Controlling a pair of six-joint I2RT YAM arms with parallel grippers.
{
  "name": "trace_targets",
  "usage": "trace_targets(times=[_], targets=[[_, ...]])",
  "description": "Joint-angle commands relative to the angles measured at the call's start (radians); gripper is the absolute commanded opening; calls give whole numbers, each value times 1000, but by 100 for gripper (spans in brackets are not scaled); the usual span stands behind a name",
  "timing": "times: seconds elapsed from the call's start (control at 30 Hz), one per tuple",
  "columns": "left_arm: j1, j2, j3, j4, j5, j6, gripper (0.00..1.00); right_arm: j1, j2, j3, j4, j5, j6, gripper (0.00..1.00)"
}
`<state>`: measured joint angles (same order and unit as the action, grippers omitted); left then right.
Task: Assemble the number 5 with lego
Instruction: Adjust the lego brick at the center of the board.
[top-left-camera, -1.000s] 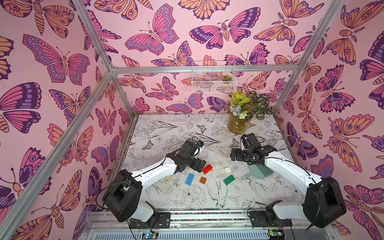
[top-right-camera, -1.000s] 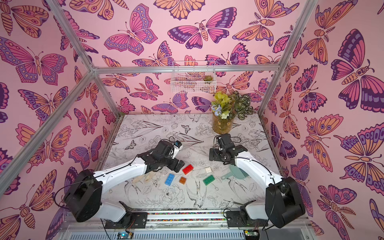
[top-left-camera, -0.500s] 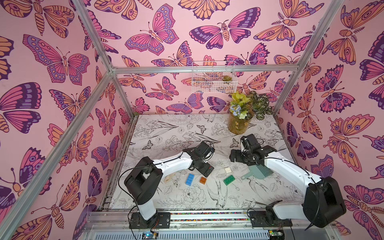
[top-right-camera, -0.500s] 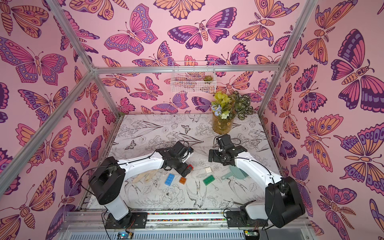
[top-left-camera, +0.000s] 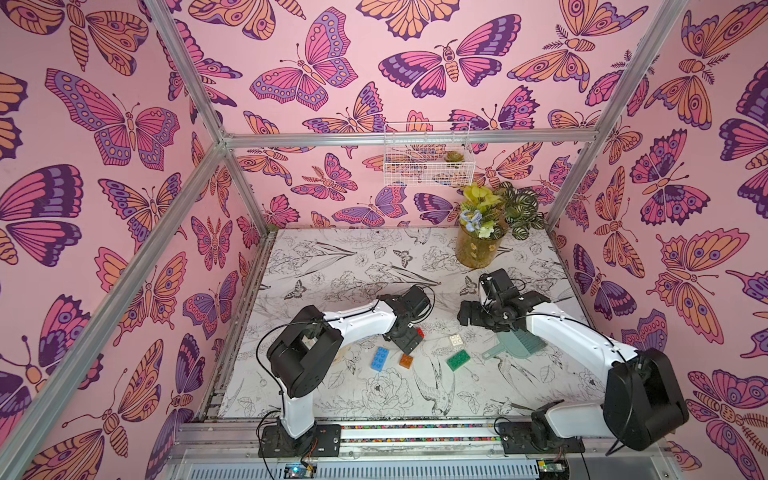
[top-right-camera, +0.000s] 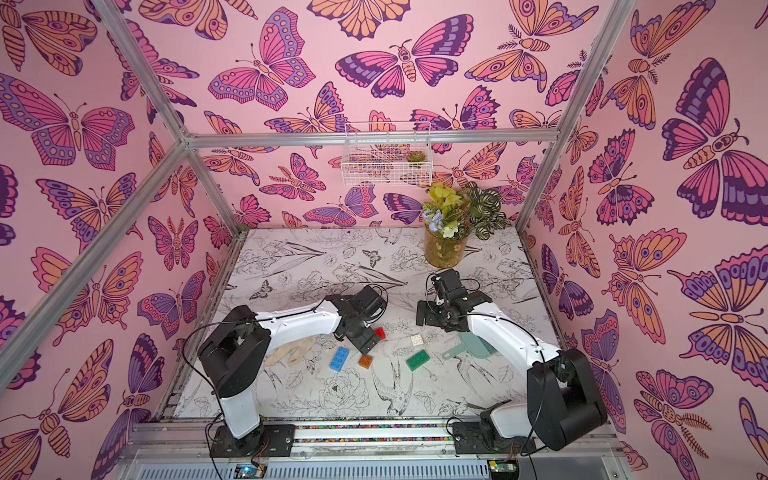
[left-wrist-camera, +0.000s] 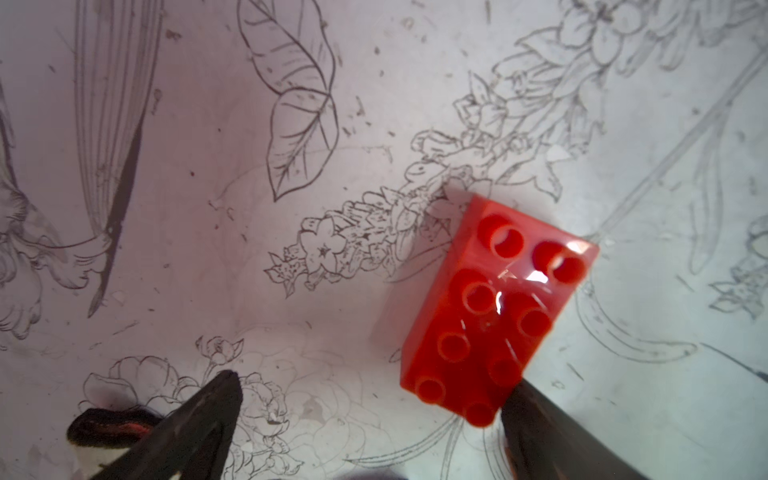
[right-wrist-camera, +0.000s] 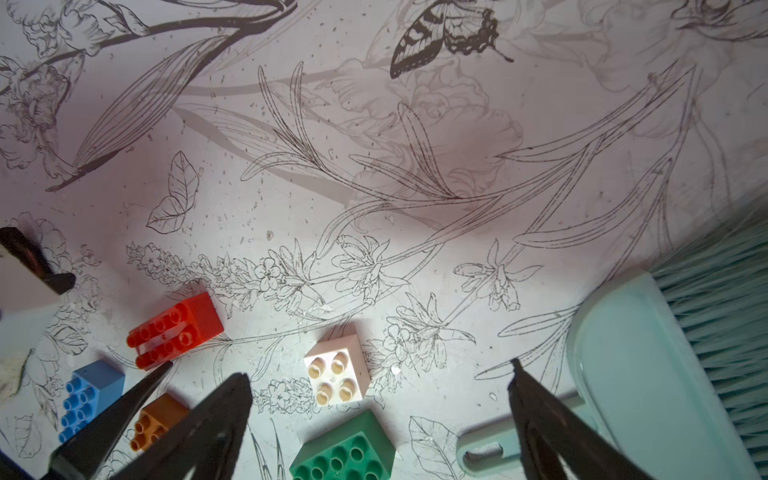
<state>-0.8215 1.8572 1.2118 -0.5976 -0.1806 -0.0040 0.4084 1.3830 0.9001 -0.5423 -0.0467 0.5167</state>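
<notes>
Five lego bricks lie loose and apart on the printed table; no number 5 is in view. The red brick (left-wrist-camera: 494, 311) (top-left-camera: 420, 332) lies flat, studs up. My left gripper (left-wrist-camera: 370, 395) (top-left-camera: 409, 340) stands open low over it, one fingertip (left-wrist-camera: 524, 409) at the brick's end. Nearer the front edge are the blue brick (top-left-camera: 380, 359) and the brown-orange brick (top-left-camera: 406, 360). The white brick (right-wrist-camera: 336, 376) and the green brick (right-wrist-camera: 345, 449) lie below my right gripper (right-wrist-camera: 378, 390) (top-left-camera: 467, 318), which hovers open and holds nothing.
A pale teal dustpan (top-left-camera: 519, 345) lies right of the white and green bricks, under the right arm. A beige glove (top-right-camera: 291, 353) lies under the left arm. A vase of flowers (top-left-camera: 478, 249) stands at the back right, a wire basket (top-left-camera: 428, 160) hangs on the back wall.
My left arm turned its open gripper and brought it nearly straight down over the red brick, which now shows only at its edge in the top views. The right arm has hardly moved.
</notes>
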Motion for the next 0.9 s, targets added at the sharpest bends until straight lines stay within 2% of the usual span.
trace_targets(times=[0.0,0.13,0.37,0.53,0.87], targets=[[-2,29,25,-59,-77,4,100,-2,11,-2,-19,-13,3,99],[1,29,31,-64,-88,4,99,0,13,-6,-22,-25,6,98],[7,0,28,-70,-92,17,100,7,14,-17,-33,-50,7,88],[23,-15,14,-69,-121,1,100,45,21,-17,-43,-41,10,85],[34,-75,-4,-57,-87,10,100,118,87,15,-66,-26,8,76]])
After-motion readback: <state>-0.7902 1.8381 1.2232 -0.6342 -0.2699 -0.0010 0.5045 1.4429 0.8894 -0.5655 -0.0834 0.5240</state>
